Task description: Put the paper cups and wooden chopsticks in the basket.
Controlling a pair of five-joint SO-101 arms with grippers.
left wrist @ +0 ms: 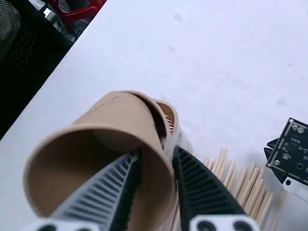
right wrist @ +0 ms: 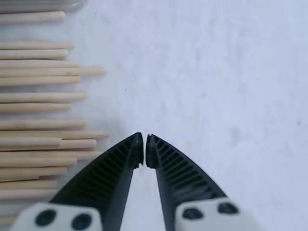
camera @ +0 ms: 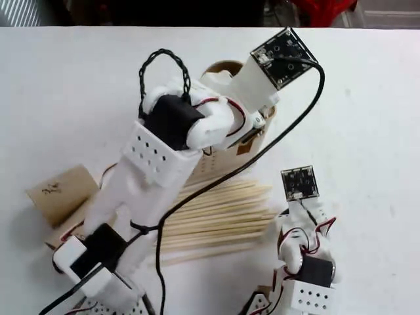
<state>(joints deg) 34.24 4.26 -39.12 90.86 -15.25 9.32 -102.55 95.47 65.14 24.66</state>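
My left pincer (left wrist: 156, 153) is clamped on the wall of a paper cup (left wrist: 91, 144), with one finger inside it and one finger outside. The cup is tipped over, so its open mouth faces my left camera. From above, I can see its round rim (camera: 223, 65) poking out past my left arm, at the far side of the pile of sticks. A second brown rim (left wrist: 166, 113) peeks out right behind the cup (maybe another cup, maybe part of the basket, I cannot tell). My right pincer (right wrist: 144, 144) is shut tight on nothing, tips touching, and it hangs over the bare white surface (camera: 367, 131) just beside the ends of the wooden chopsticks (right wrist: 43, 96). The chopsticks lie spread out in a big flat row (camera: 223, 213) between my two arms, so I think none of them has been picked up yet. A pale thing (camera: 220, 163) sits under my left arm and touches the sticks. It may be the basket, but my arm hides most of it. A brown paper thing (camera: 60, 191) lies off to the side, and it could be one more cup. So I think the job has only just begun: one cup is in my grip, and all the sticks are left to do.
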